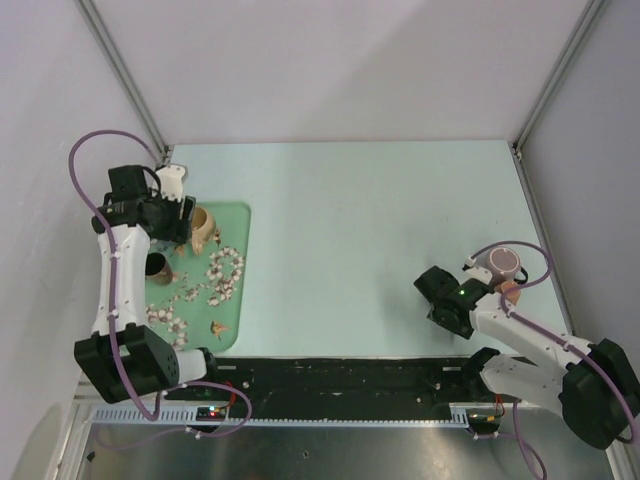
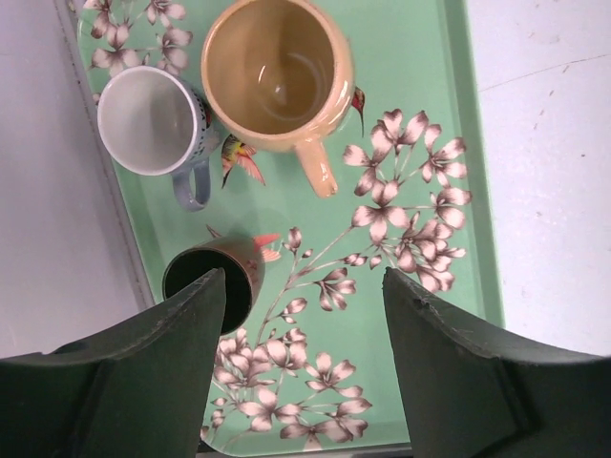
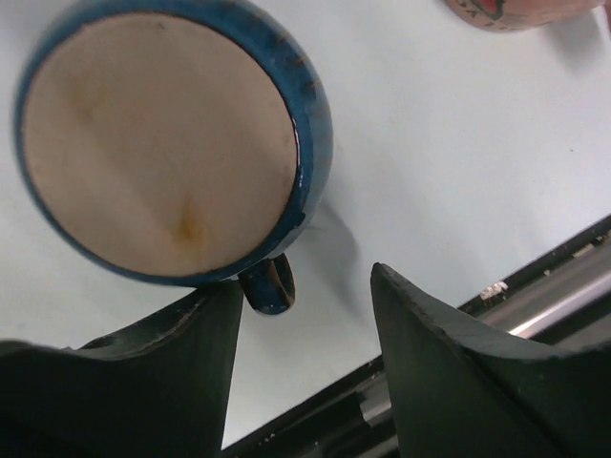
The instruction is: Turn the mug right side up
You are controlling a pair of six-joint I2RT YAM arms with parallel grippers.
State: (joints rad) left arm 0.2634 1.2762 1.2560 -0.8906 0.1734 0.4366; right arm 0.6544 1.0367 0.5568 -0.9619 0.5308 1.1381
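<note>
I judge the task not done yet: the mug stands mouth-down on the table, at my right end effector; my left end effector has its jaws apart and empty. Right end effector likewise holds nothing.

The white-and-black left arm stands up from its base and bends over the pale green flowered tray, wrist pointing down. The left gripper hangs above the tray, dark jaws spread, nothing between them. The right arm lies low, well right of the tray. The right gripper has its jaws apart.
</note>
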